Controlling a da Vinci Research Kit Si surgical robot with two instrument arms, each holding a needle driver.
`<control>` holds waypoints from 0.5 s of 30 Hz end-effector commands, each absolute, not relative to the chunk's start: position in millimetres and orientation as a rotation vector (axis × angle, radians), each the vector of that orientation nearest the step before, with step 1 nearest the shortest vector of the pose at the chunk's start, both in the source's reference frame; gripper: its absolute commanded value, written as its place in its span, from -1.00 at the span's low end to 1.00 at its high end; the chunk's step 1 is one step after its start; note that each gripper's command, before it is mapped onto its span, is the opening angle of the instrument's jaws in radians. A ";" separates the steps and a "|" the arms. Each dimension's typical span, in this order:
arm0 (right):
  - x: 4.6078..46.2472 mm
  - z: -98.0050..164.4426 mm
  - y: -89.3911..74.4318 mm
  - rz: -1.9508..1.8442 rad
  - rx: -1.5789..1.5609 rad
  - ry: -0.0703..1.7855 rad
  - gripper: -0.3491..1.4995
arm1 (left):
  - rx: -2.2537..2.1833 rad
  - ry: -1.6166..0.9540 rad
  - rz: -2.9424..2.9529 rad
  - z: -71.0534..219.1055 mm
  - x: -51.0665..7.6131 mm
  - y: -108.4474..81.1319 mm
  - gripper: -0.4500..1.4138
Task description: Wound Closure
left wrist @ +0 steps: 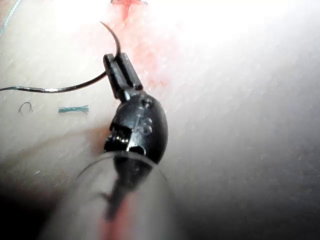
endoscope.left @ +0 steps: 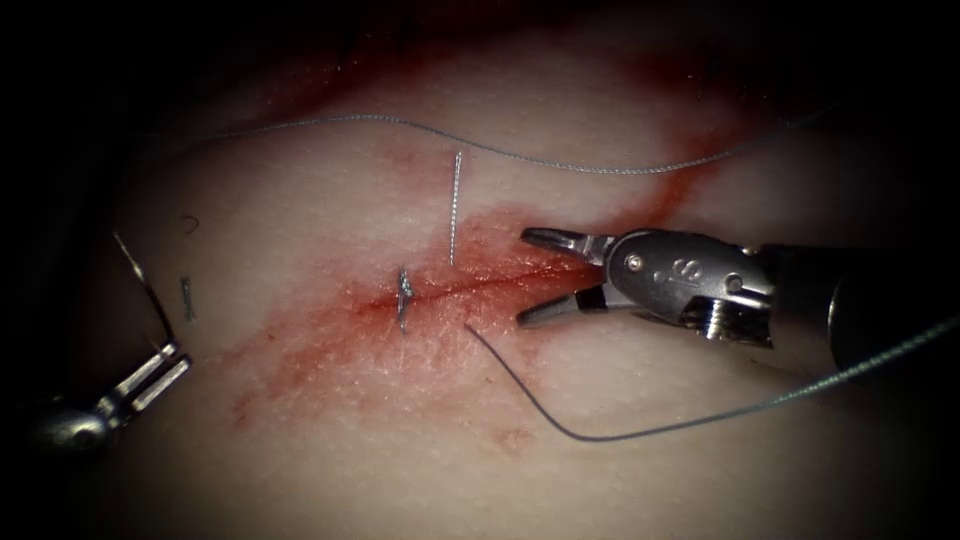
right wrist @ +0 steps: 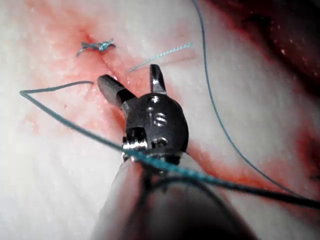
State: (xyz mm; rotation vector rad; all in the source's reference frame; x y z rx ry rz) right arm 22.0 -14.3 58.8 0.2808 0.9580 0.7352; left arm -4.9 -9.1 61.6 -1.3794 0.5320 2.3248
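The cut (endoscope.left: pixel 500 282) runs across the red-stained tissue (endoscope.left: pixel 600 470), with one tied stitch (endoscope.left: pixel 403 295) near its left end. My right tool (endoscope.left: pixel 521 278) is open, one jaw on each side of the cut's right part, holding nothing. Far left of the cut, my left tool (endoscope.left: pixel 172 362) is shut on the curved needle (endoscope.left: pixel 140 280), roughly mid-curve, with the needle out of the tissue. In the left wrist view the needle (left wrist: pixel 116 40) arcs past the shut left tool (left wrist: pixel 114 59). Thread (endoscope.left: pixel 452 210) stands above the cut, and more thread (endoscope.left: pixel 560 425) loops below it.
A long strand of thread (endoscope.left: pixel 560 165) crosses the far tissue. Two short cut ends of thread (endoscope.left: pixel 187 298) lie left of the cut near the needle. Red fluid (endoscope.left: pixel 330 330) spreads around the cut. In the right wrist view thread (right wrist: pixel 210 177) drapes across the right tool's wrist.
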 end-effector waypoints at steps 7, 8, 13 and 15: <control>26.0 64.7 -13.8 1.151 0.469 0.921 0.56 | -1.383 0.525 2.327 62.4 -5.6 -9.5 -1.00; 26.4 65.3 -13.6 1.186 0.481 0.920 0.60 | -1.383 0.525 2.327 62.4 -5.6 -9.5 -1.00; 28.2 67.8 -12.5 1.295 0.591 0.939 0.65 | -1.383 0.525 2.328 62.4 -5.6 -9.5 -1.00; 28.6 68.4 -12.2 1.306 0.592 0.938 0.62 | -1.383 0.525 2.328 62.4 -5.6 -9.6 -1.00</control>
